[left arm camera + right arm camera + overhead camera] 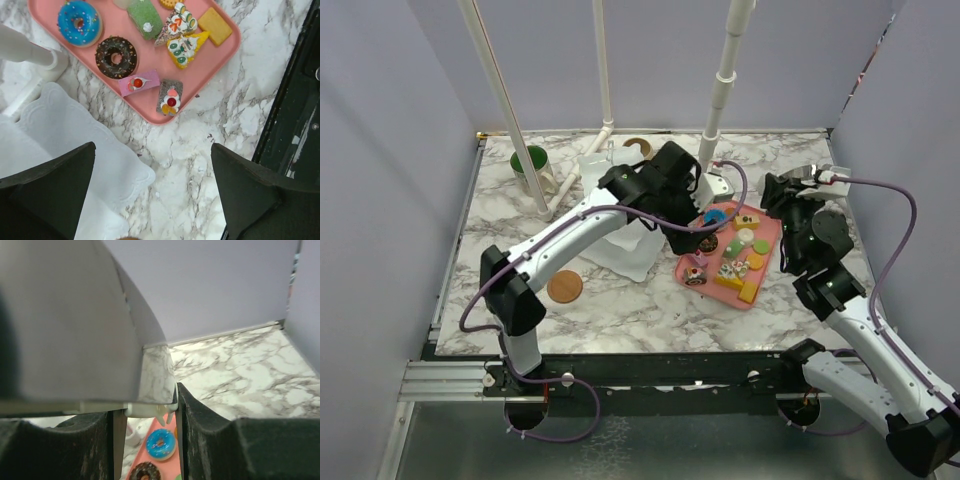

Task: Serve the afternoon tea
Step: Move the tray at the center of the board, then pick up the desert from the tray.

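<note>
Mid-table, a white wavy-edged square plate, a flat pink rectangular tray just beside it toward the right edge: a short trip, I judge, for the colourful toy pastries. My left gripper hovers above, jaws apart; my right gripper clamps shiny metal tongs.

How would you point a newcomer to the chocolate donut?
Find the pink tray on the marble table. Two donuts lie along its edge nearest the white stand. The chocolate donut, beside the blue donut, is the dark brown ring.
</note>
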You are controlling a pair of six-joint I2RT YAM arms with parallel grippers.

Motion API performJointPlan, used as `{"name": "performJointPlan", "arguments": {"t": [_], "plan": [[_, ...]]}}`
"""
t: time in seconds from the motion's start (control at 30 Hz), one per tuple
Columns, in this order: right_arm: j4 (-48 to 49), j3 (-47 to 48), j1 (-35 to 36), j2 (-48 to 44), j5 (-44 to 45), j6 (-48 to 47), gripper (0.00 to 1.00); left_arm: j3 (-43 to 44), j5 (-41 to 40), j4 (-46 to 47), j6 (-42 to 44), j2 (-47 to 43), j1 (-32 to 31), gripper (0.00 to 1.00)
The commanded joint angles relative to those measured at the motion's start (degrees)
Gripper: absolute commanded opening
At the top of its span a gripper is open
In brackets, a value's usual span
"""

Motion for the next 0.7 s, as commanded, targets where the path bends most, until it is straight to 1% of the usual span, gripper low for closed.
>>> {"name": "performJointPlan", "arguments": {"t": [0.0,0.07,0.17,0.23,0.33,0.47,0.53,0.6,0.67], "plan": [[-4.36,1.62,-0.26,0.64,-12.57,3.58,0.28,5.32,0.23,-9.77,3.23,-7.15,0.37,0.99],[-5.36,1.65,-0.26,1.07,-16.99,5.05,0.28,7.21,-3.53,-10.82,2.54,-9.87,0.44,0.99],[-5.75,0.9,-0.26,2.19,-21.11,6.78,0.33,9.21,-6.32,-10.58,1.42,-13.98,0.88,0.99],[-4.26,-0.21,-0.26,2.83,-23.29,7.22,0.37,9.44,-8.03,-8.63,-0.52,-17.13,1.18,0.99],[-0.12,-2.05,-0.23,4.17,-25.07,7.05,0.41,8.15,-12.78,-4.7,-3.54,-21.35,1.78,0.99],[7.09,-5.49,-0.26,5.84,-24.5,4.44,0.42,7.85,-16.56,-4.3,-3.42,-23.75,3.87,0.99],[12.69,-8.41,-0.26,6.12,-24.78,2.49,0.45,7.16,-17.17,-4.17,-2.91,-25.03,4.14,0.99],[18.06,-11.18,-0.25,6.75,-25.1,1.42,0.5,6.8,-17.53,-4.09,-2.4,-26.01,4.12,0.99],[21.15,-12.28,-0.26,8.31,-25.37,0.84,0.54,6.91,-17.56,-3.93,-1.97,-26.58,4.11,0.99]]}}
